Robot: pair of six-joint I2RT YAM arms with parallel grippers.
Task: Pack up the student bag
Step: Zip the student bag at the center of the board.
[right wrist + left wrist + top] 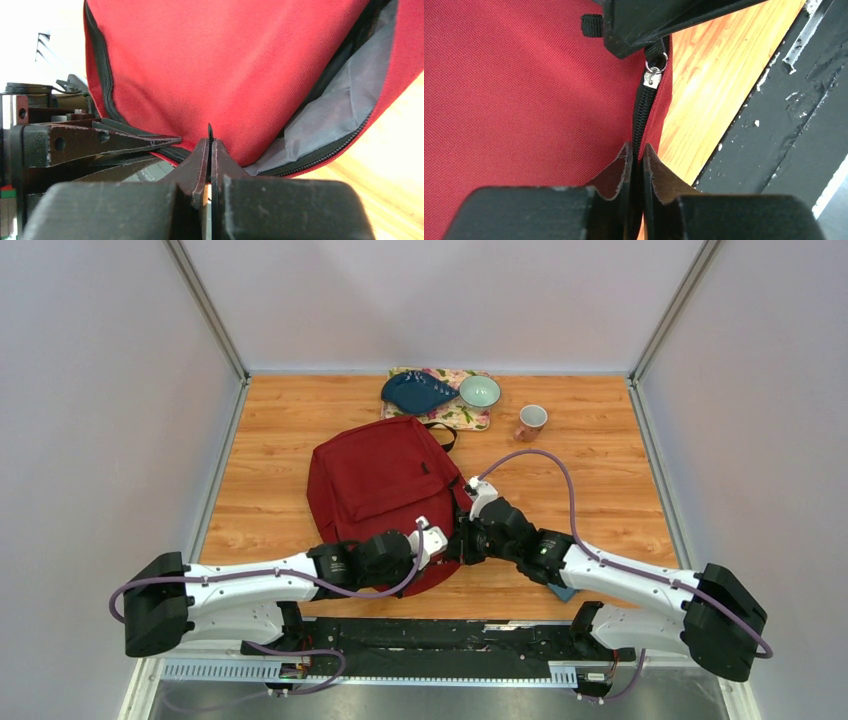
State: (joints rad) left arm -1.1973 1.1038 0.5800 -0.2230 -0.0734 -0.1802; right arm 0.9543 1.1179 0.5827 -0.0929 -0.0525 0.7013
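Overhead, the bag [375, 475] lies flat at mid-frame on the wood-grain table [600, 490]. It is a soft, rounded pack of dark red woven fabric. The left gripper [432, 537] and right gripper [465, 540] meet at its lower edge. At upper centre, a blue pouch [415, 392] and a pale glazed bowl [479, 391] sit on a floral mat [462, 418], with a mug [530, 422] just right of it. Nothing appears packed yet, so loading is judged to be left.

Left wrist view: the fingers are pinched on the black toothed zipper [640, 115], which runs up the centre of the frame along the bag's edge. A small metal slider [652, 77] sits higher up, under the right gripper's body.

Right wrist view: the fingers are clenched on a thin black pull [210, 129]. At right the bag gapes and shows smooth grey lining [330, 115]. The opening step is judged partly done.
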